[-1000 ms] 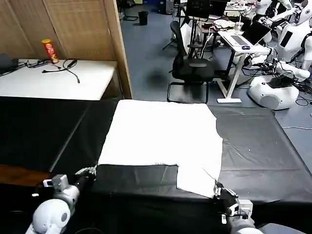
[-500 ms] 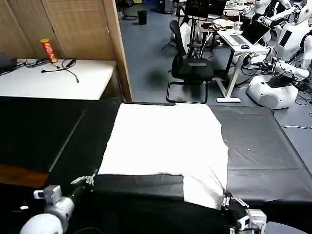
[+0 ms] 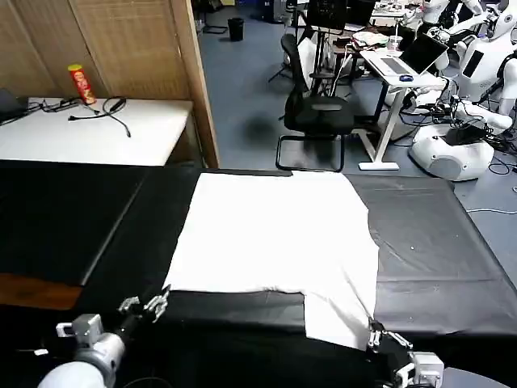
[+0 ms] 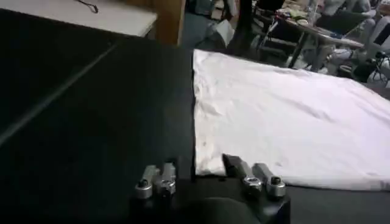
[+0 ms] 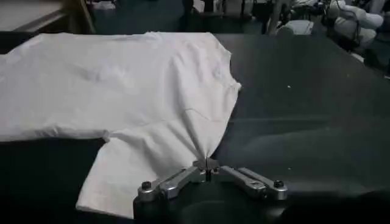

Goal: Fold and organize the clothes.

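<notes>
The white T-shirt lies spread flat, plain side up, on the black tablecloth. My left gripper is at the near left, open, its fingers either side of the shirt's near left corner without holding it. In the left wrist view the left gripper has its fingers far apart on the cloth. My right gripper is at the near right, shut on the edge of the sleeve. In the right wrist view the right gripper pinches the T-shirt, and creases fan out from the pinch.
A white table with a red can and cables stands back left, beside a wooden partition. An office chair and white robots stand beyond the far edge. Bare black cloth lies on both sides of the shirt.
The shirt slid a little toward me with both grippers. The left gripper has since opened and let go of the near left corner. The right gripper still holds the sleeve.
</notes>
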